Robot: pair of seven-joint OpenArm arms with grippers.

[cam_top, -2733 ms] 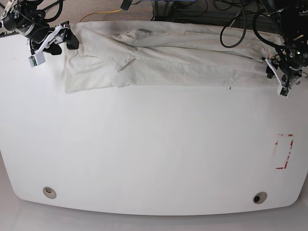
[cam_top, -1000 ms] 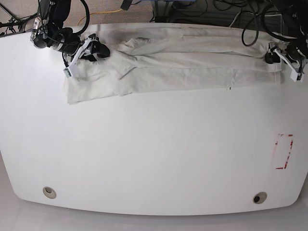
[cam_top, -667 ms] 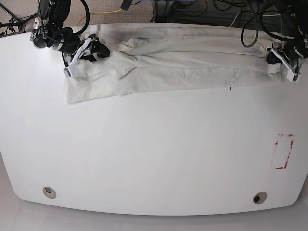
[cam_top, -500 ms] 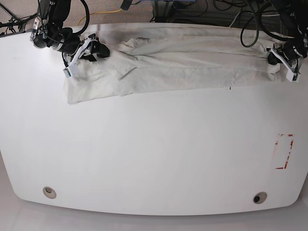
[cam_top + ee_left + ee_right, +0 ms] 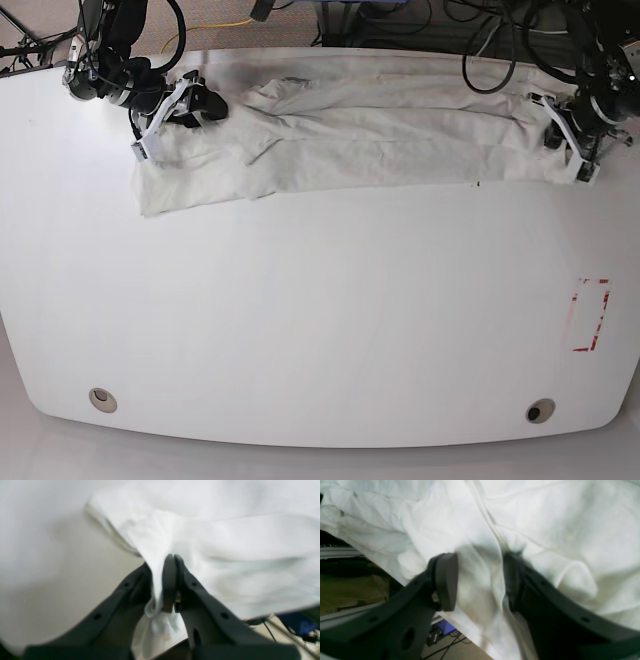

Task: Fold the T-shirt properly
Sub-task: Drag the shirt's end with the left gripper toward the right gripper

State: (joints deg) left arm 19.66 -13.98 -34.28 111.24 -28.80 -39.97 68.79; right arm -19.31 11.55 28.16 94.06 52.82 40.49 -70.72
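The T-shirt lies stretched in a long band along the top of the white surface, reaching from the upper left to the upper right of the base view. It is soft, thin and light, so it probably bends, bunches and wrinkles with any pull, and it can slide out of a weak hold. No letters or pictures show on it from here. The left pincer, at the upper right of the base view, is pressed together on a bunch of cloth at the shirt's end; its wrist view shows the fabric squeezed between the dark fingers. The right pincer, at the upper left, is about half open, with a ridge of cloth lying between its pads. The best places to hold look like the two ends, near the corners, taking all layers so the shirt lifts evenly.
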